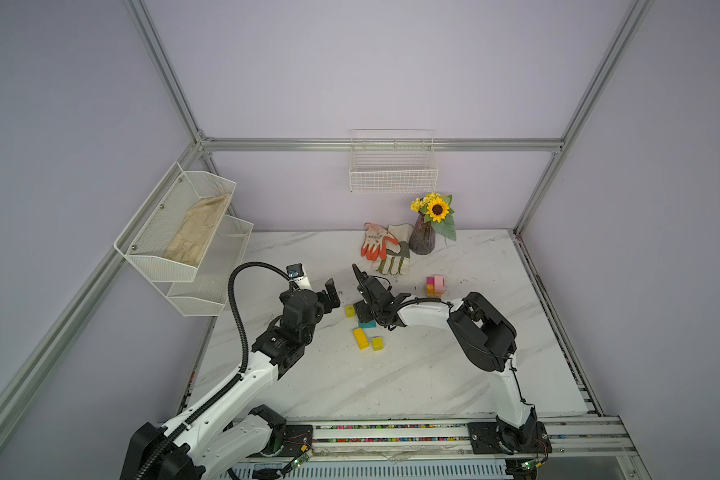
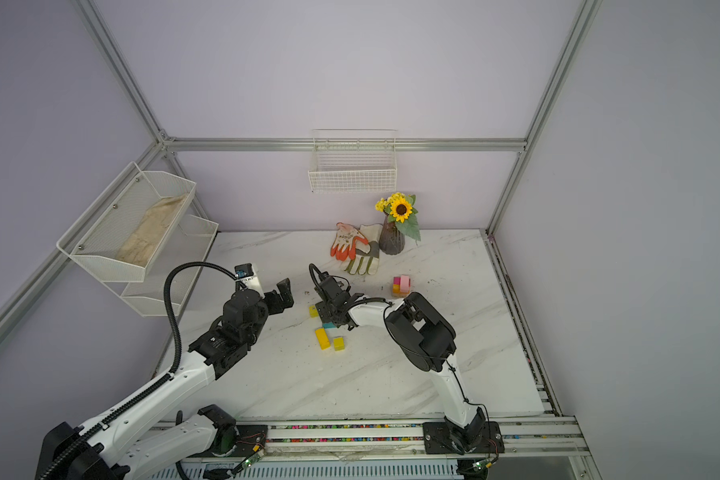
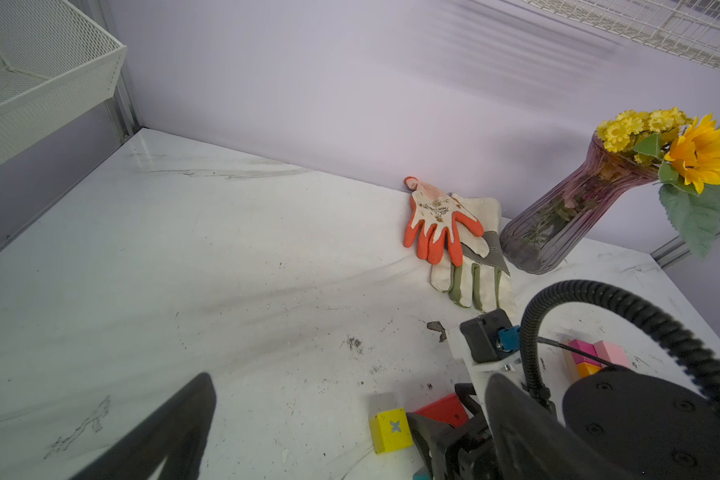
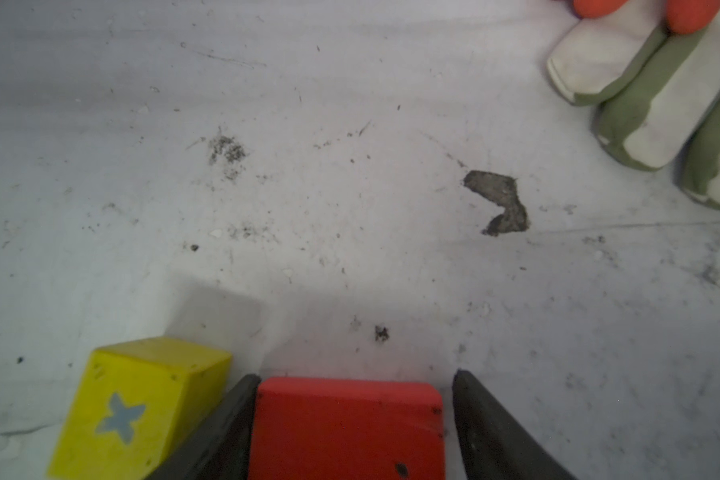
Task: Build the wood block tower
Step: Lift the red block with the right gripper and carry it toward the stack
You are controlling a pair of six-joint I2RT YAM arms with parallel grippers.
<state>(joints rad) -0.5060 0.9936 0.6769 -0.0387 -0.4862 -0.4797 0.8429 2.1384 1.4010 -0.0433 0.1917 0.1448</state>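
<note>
The tower [image 1: 435,286] [image 2: 401,286] is a short stack of pink, magenta, orange and tan blocks on the right of the table, also seen in the left wrist view [image 3: 595,361]. Loose wood blocks lie mid-table: a yellow cube marked with an X, a teal block [image 1: 367,324], a yellow bar [image 1: 360,338] and a yellow cube [image 1: 377,343]. My right gripper [image 1: 360,308] [image 4: 354,376] is low over the table, open around a red block [image 4: 346,428]; one finger touches it, the other stands a little off. My left gripper [image 1: 329,293] hovers open and empty to the left.
An orange glove and a green-and-white glove [image 1: 385,249] lie at the back beside a purple vase [image 1: 422,237] with a sunflower. A wire basket [image 1: 393,174] hangs on the back wall. White mesh shelves [image 1: 184,232] stick out from the left wall.
</note>
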